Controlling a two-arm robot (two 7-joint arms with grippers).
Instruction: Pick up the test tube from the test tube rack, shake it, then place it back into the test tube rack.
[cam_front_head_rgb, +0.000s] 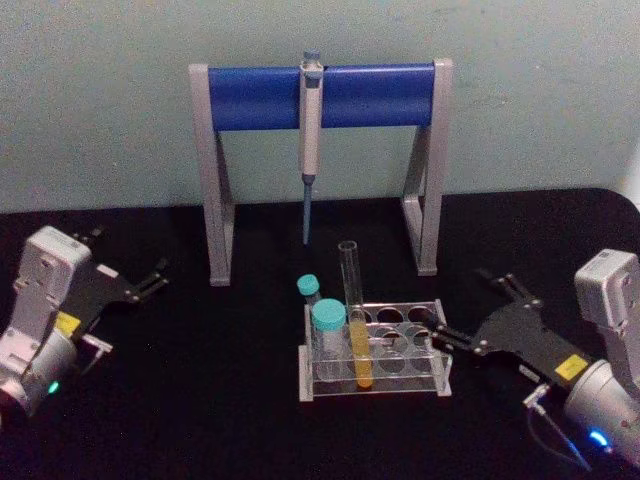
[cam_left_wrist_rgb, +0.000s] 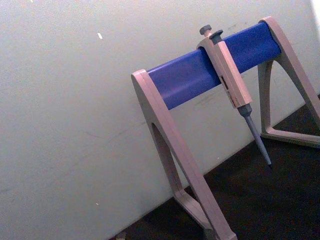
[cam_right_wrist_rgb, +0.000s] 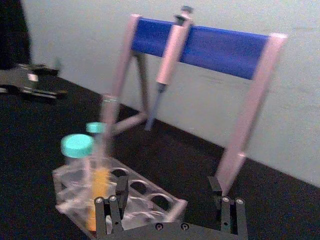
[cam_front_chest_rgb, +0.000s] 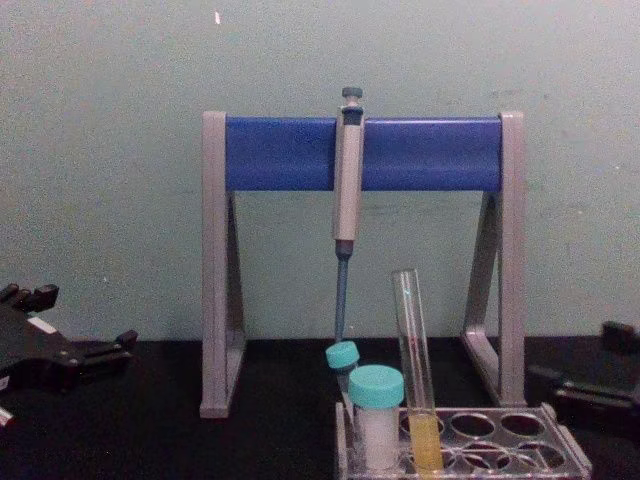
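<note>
pick-up not yet begun; test tube (cam_front_head_rgb: 351, 295) upright in the test tube rack (cam_front_head_rgb: 375, 392); right gripper (cam_front_head_rgb: 462, 305) spread open beside the rack's right end; left gripper (cam_front_head_rgb: 128, 256) parked open far left; next, likely pinching the upper glass.

Head view looking down, chest view low, level, all four sharing the stand (cam_front_head_rgb: 260, 95)

test tube (cam_front_head_rgb: 355, 315) in test tube rack (cam_front_head_rgb: 425, 381) — capped tube (cam_front_head_rgb: 328, 320) left, stand (cam_front_head_rgb: 262, 97) behind
</note>
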